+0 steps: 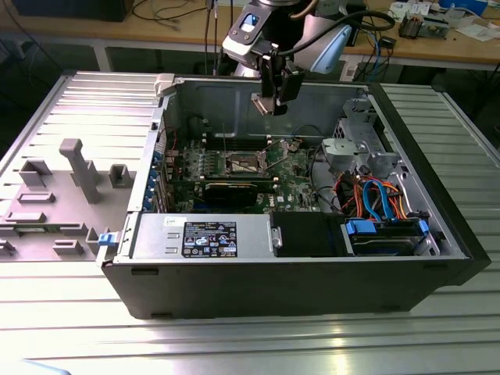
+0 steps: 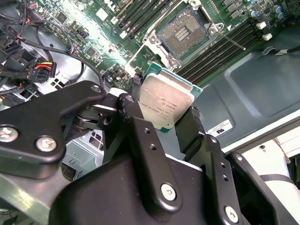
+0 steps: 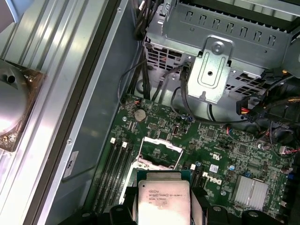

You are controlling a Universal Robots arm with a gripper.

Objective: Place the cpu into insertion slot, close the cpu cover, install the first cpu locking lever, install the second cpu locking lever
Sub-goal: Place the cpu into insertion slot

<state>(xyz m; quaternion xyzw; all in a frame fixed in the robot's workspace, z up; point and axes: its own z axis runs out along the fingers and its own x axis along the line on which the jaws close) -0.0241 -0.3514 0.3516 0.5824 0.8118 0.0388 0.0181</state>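
We are in the first step. The hand [image 2: 163, 111] pinches the cpu [image 2: 165, 96] by two opposite edges and holds it in the air over the open computer case [image 1: 297, 285], which lies on the ribbed surface [image 1: 70, 328]. In the exterior view the insertion slot [image 1: 244, 162] sits at about seven o'clock from the hand, well apart from it and bare, so the cpu is not yet seated. We judge this step calls for the cpu to be level and squared to the insertion slot's rim, since the contacts look delicate. By our count there is one cpu, one insertion slot, one hand and one computer case. Of the levers, we can count one thin locking lever [image 2: 230, 41] for certain, beside the insertion slot.
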